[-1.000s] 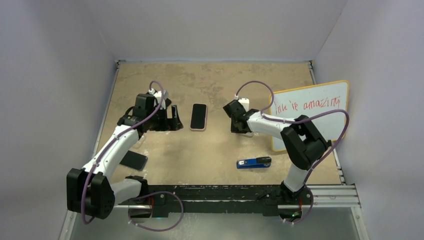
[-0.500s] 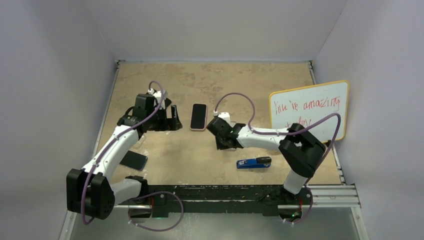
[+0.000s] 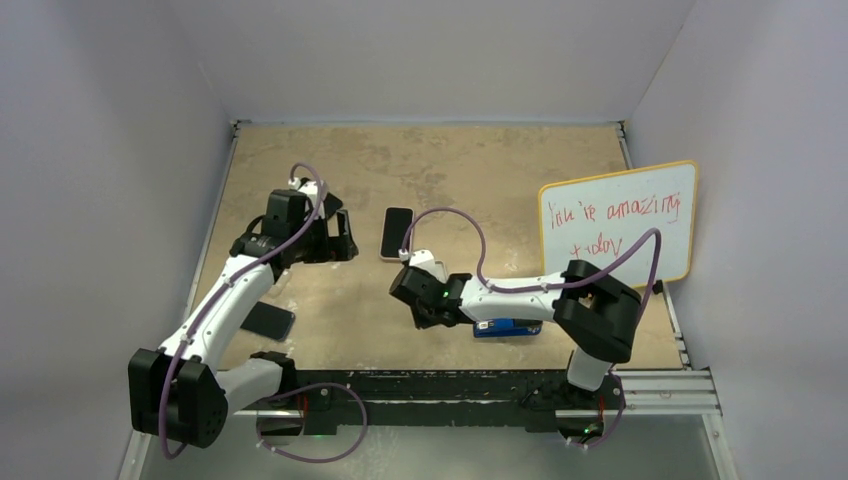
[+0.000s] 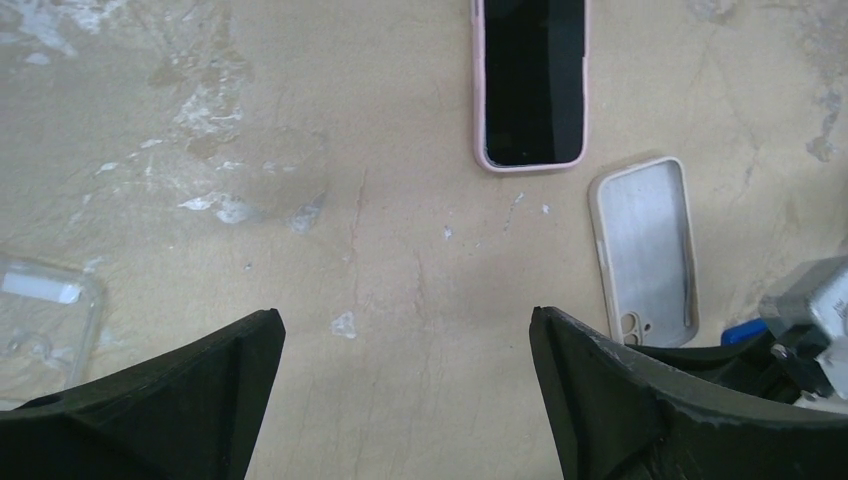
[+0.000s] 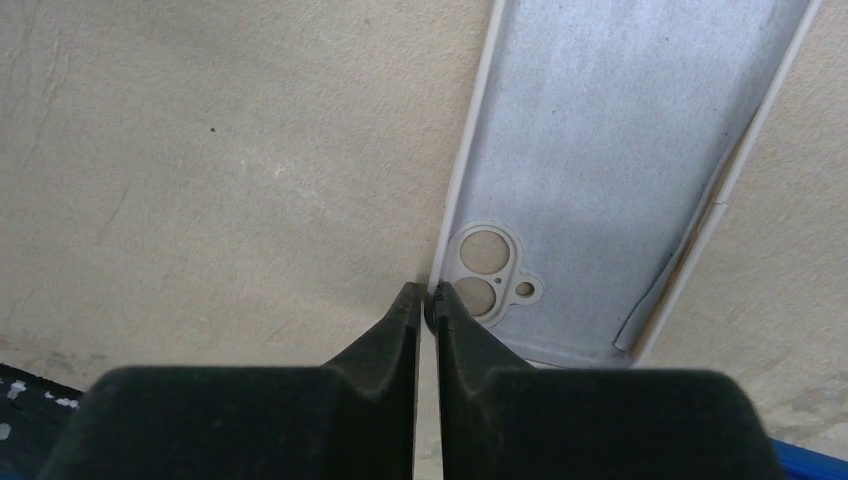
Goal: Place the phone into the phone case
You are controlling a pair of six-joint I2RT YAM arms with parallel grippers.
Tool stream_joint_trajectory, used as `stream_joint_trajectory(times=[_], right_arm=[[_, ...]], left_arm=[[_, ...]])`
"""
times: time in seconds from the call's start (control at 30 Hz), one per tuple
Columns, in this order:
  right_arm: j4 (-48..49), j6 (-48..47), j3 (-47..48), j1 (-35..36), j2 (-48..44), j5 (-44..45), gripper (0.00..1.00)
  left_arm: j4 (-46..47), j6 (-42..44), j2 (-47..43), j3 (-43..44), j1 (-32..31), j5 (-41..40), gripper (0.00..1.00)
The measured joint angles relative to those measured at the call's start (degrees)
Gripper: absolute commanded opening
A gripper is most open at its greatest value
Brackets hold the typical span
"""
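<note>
My right claw (image 5: 427, 300) pinches the empty phone case (image 5: 600, 150) by its rim; left claw (image 4: 405, 320) hangs spread wide, phone (image 4: 530, 80) just ahead; insertion not begun.

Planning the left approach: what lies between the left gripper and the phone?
Only bare, scuffed table separates left gripper from phone, per the left wrist view; the empty case lies aside.

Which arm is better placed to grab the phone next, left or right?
Left. The left fingers are open, with the phone straight ahead in the wrist view and nothing between. The right fingers are pinched on the rim of the case, so that arm looks occupied.
</note>
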Motion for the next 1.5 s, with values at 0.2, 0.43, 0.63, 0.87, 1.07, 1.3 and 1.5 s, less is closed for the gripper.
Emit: stream_joint_trajectory(times=[0.2, 0.43, 0.63, 0.87, 1.07, 1.3, 1.5], right_arm=[[1.22, 1.11, 0.0, 0.9, -0.07, -0.79, 0.4], [1.57, 2.14, -0.44, 1.16, -4.72, -1.4, 0.77], [3.58, 2.91, -3.06, 1.16, -11.61, -1.46, 0.99], [3.72, 2.25, -5.79, 1.16, -16.9, -1.46, 0.99], [2.47, -0.11, -7.54, 1.2, -24.63, -0.39, 0.99], [2.56, -0.02, -10.32, 1.2, -30.91, 0.68, 0.99], [2.56, 0.61, -12.87, 1.2, -32.44, 1.2, 0.99]], left_arm=[[-1.2, -1.86, 0.0, 0.0, 0.02, -6.23, 0.99], [-2.56, -6.32, 0.11, 0.0, 0.98, -12.76, 1.0], [-4.17, -12.85, 0.37, -0.02, 3.45, -16.55, 1.0], [-3.26, -17.86, 9.53, 4.02, 5.99, -19.41, 0.99], [-1.97, -23.37, 24.74, 17.57, 6.64, -22.51, 0.97], [-1.75, -30.47, 37.53, 29.7, 6.8, -28.98, 0.93], [-2.38, -36.06, 45.38, 35.36, 6.84, -30.91, 0.93]])
